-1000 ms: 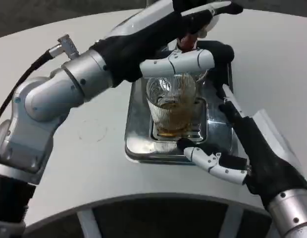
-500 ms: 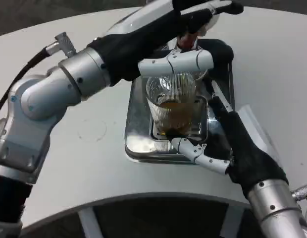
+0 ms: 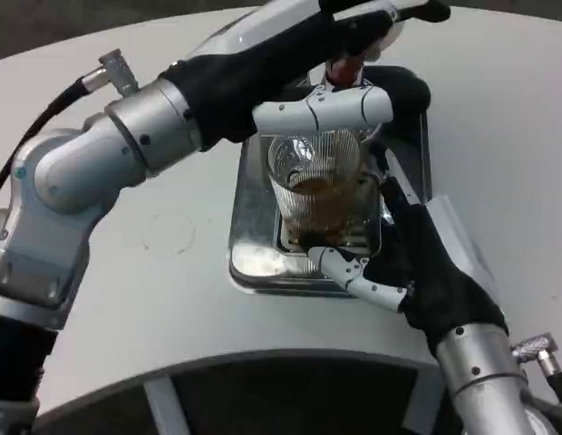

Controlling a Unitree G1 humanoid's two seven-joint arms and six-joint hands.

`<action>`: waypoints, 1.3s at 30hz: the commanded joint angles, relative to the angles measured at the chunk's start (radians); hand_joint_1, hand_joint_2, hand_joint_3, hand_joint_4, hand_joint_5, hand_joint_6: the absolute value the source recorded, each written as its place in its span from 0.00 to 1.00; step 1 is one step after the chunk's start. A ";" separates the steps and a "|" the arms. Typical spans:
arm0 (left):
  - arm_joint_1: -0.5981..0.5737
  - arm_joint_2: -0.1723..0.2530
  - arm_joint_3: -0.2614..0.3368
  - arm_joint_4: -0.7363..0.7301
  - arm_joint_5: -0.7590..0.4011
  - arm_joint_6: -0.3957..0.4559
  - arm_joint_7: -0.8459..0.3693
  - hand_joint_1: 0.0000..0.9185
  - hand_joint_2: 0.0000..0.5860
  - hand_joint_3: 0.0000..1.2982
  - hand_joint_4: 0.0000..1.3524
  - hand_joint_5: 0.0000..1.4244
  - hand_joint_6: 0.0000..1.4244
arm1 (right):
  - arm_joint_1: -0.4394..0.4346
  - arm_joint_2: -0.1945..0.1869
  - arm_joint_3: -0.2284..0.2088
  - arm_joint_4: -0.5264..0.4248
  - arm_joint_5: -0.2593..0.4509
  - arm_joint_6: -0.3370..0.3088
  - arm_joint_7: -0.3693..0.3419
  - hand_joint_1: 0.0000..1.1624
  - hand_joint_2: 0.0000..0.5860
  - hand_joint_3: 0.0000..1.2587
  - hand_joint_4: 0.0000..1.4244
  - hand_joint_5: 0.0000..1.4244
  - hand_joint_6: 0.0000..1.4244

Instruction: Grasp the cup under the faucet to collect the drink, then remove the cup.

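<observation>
Your right hand (image 3: 403,263) reaches for the ribbed glass cup (image 3: 315,195) low (slippery, part-full); lift level, grip mid-wall.

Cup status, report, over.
Left robot hand up at faucet. Right robot hand closing on cup, grip unconfirmed. Cup part-filled, on drip tray. Nothing blocking.

Even, bright overhead light; sharp picture with mild softness

The white desk (image 3: 172,227) is evenly lit, its shadows soft under the arms. Glare streaks the metal tray (image 3: 254,240) and the ribbed glass cup (image 3: 317,190). The silver forearms carry highlights. The desk's far edge falls into dim, grainy darkness; its curved rim suggests slight wide-angle bending.
</observation>
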 commanded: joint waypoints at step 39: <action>-0.012 0.030 -0.006 -0.009 -0.018 0.007 -0.035 0.00 0.22 0.11 0.00 0.02 0.13 | -0.144 0.073 0.032 0.217 0.045 -0.003 -0.206 0.57 0.43 0.00 0.00 0.04 0.05</action>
